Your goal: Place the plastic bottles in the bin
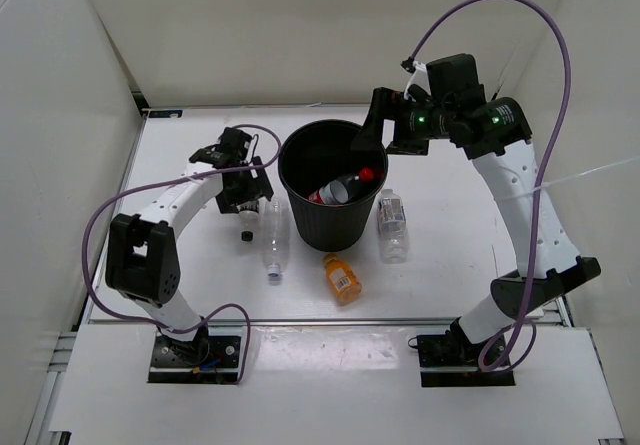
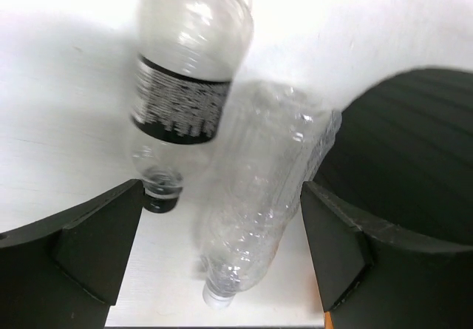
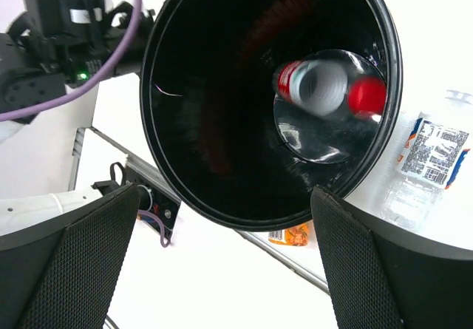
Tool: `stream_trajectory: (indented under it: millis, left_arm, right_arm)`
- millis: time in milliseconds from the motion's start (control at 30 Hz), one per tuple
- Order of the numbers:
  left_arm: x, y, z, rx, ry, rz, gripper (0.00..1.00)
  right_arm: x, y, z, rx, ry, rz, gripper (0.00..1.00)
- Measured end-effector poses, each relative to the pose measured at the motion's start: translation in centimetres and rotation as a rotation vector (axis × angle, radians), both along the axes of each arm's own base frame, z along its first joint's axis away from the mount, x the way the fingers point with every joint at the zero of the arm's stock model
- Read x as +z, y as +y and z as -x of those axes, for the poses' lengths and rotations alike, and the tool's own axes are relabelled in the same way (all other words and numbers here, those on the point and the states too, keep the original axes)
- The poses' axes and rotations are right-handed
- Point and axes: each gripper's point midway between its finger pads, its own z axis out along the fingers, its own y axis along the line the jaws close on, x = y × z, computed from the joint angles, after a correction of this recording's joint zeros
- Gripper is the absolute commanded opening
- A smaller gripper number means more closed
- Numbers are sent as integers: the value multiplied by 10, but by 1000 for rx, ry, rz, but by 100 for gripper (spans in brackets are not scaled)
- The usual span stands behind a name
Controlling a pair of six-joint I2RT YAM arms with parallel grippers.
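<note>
Left end effector (image 2: 220, 244) is hanging, spread wide, over the black-labelled bottle lying left of the bin (image 1: 320, 227), and is best closing mid-body, avoiding the clear bottle just beside it.

A flat white tabletop (image 1: 440, 265) sits boxed in by plain white walls (image 1: 300, 25) on three sides, evenly lit.

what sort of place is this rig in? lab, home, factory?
Most likely a lab test cell, not a home: bare white table boxed in by plain white panels, left arm and right arm bolted at its near edge, only a black bin and loose plastic bottles as props.
</note>
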Motion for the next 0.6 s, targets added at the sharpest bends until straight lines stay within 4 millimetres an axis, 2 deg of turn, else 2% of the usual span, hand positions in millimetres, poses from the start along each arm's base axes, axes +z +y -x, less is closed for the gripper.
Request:
stream_trajectory:
  millis: [100, 200, 433, 533, 600]
  left_arm:
    - [10, 8, -8, 20, -37, -41, 98]
    - [9, 16, -10, 37, -35, -70, 97]
    - [-23, 33, -16, 78, 36, -114, 93]
    - [-39, 42, -19, 95, 72, -117, 88]
    - [-47, 46, -22, 99, 86, -109, 78]
  right_arm:
    - [0, 0, 0, 7, 1, -2, 100]
    - [-2, 2, 1, 17, 11, -4, 100]
    - [-10, 5, 5, 44, 52, 0, 100]
    - [-11, 4, 8, 49, 63, 4, 100]
    - [-13, 3, 8, 48, 71, 8, 100]
